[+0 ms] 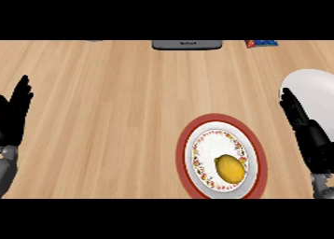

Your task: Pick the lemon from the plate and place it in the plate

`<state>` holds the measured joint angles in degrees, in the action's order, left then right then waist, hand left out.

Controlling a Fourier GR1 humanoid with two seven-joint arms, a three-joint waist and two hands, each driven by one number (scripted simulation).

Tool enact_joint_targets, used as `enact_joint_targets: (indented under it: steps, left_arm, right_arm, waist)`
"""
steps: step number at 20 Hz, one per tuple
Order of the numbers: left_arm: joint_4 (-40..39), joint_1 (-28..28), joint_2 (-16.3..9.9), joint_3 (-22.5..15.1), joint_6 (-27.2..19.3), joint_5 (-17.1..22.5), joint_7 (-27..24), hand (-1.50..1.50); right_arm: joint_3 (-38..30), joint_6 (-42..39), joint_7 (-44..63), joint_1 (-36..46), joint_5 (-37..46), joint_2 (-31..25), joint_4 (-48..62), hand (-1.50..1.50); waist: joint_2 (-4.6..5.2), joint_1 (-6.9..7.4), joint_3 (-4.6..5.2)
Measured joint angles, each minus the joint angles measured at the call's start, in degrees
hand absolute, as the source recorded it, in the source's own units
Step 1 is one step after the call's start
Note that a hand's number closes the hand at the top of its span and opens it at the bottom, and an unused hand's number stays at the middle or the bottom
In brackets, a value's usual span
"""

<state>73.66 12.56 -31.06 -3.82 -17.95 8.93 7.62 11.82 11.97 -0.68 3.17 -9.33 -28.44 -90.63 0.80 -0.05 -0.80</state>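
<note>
Resting lemon (230,169) (yellow) — on patterned plate (197,154).

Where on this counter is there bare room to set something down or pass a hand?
The widest bare wood lies between the left hand and the red-rimmed plate, up to the dark object at the far edge. It is crowded at the right: lemon on that plate, right hand, white plate.
</note>
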Motion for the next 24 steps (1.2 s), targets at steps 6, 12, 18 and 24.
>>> enact_joint_targets:
  steps: [6, 12, 18, 24]
  left_arm:
    - [-0.05, -2.34, 8.04, -4.98, 2.65, 2.61, 1.53, 0.00]
    - [1.64, -5.73, 14.68, -8.64, 6.66, 6.65, 1.50, 0.00]
    - [4.55, -9.63, 16.69, -9.88, 7.51, 6.85, 1.59, 0.00]
    - [5.86, -11.60, 17.15, -9.63, 8.00, 6.77, 1.69, 0.00]
  right_arm:
    - [-0.37, -13.44, -3.84, 10.95, -8.43, 0.12, -0.85, 1.50]
    - [-4.26, -16.46, -16.73, 16.73, -3.53, -2.32, 10.90, -1.50]
    - [-7.15, -26.88, -31.01, 20.20, -4.62, -1.16, 24.47, -1.50]
    - [-4.97, -33.83, -32.53, 22.59, 1.85, -8.06, 25.81, -1.50]
  waist:
    - [-0.13, 2.22, 0.54]
    - [-0.15, 2.46, 0.75]
    - [-0.47, 1.49, 0.73]
    - [-0.72, 0.81, 0.78]
